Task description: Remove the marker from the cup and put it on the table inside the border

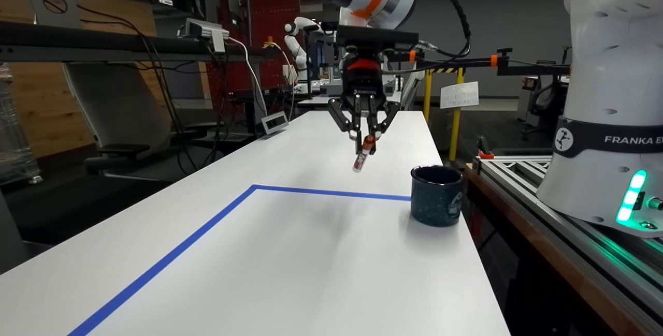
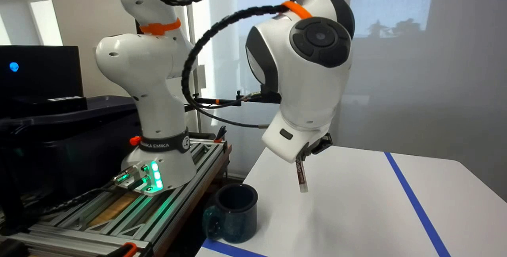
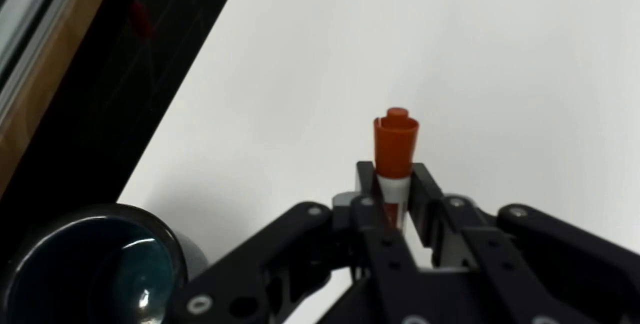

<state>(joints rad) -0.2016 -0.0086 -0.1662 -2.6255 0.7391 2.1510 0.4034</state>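
Note:
The marker has a red-orange cap and a white and dark red body. My gripper is shut on it near the cap end and holds it in the air above the white table, tilted, cap end up. In the wrist view the marker stands between the fingertips. In an exterior view the arm hides most of the fingers, and the marker hangs below. The dark teal cup stands upright on the table, apart from the gripper; it also shows in the wrist view. The border is blue tape.
The cup stands close to a tape line and the table's robot-side edge. Another tape line runs along the table's far side. The robot base stands on a metal-framed bench beside the table. A small grey box sits at the table edge.

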